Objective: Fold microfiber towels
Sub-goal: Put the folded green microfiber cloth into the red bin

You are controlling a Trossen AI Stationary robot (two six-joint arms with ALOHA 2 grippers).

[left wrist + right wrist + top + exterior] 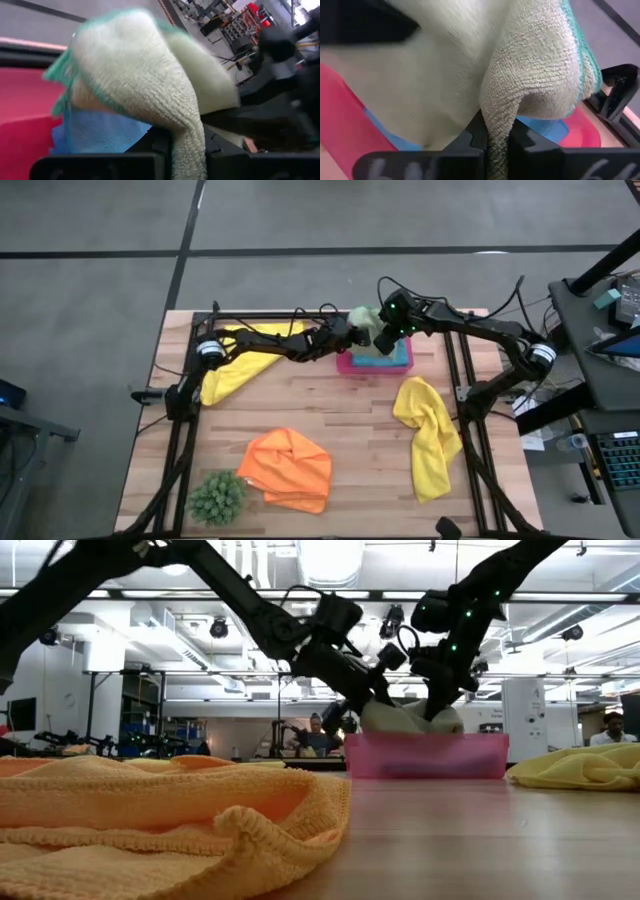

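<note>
Nearest, an orange towel (287, 468) lies crumpled and nubbly beside a spiky plant ball (217, 496), with one yellow towel (428, 432) draped long and another (237, 360) under the left arm. Farther back, both arms stretch inward over the rigid pink tray (345, 364). The left gripper (356, 333) and right gripper (383, 337) each pinch the fuzzy sage green towel (365, 318) tight above the folded blue towel (398, 358).

No text, label or number is legible anywhere.
</note>
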